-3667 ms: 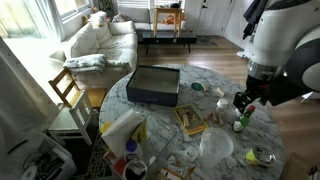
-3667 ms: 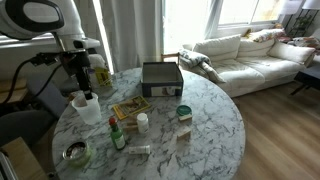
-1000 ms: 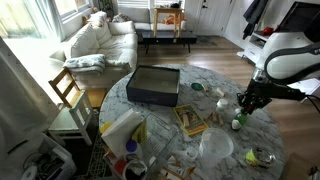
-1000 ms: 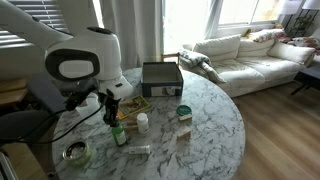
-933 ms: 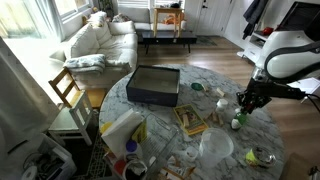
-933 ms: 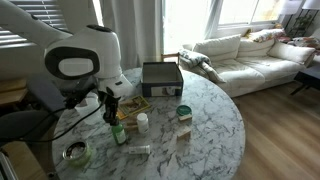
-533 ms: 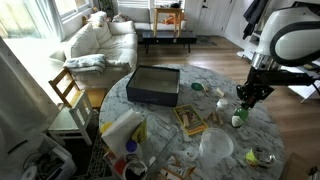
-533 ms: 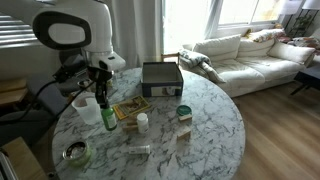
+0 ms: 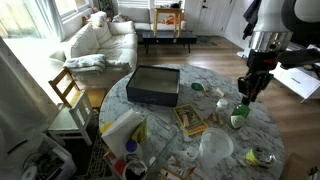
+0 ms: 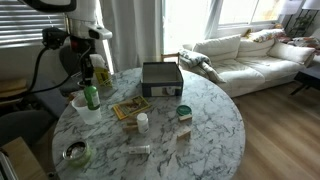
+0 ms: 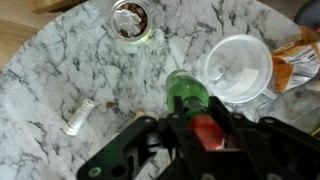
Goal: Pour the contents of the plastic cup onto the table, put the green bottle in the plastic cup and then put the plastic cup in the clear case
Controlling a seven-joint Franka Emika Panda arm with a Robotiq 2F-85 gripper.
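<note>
- Gripper (image 11: pixel 205 130) was clamped on the green bottle (image 11: pixel 188 97), which hung upright, off the table (image 11: pixel 60 80).
- Plastic cup (image 11: pixel 238 70) stood just beside the bottle and looked empty.
- Step in hand: bottle into cup.
- Next move probably calls for centring over the rim, lowering, then releasing.

The worktop (image 11: pixel 60 70) is white marble run through with grey veins. In the wrist view the green bottle (image 11: pixel 188 95) is bright green at the centre, the plastic cup (image 11: pixel 238 68) at two o'clock is milky clear, and the fingers (image 11: pixel 150 140) at six o'clock are black around a red patch (image 11: pixel 208 130). In an exterior view the box (image 9: pixel 153 84) is dark grey.
</note>
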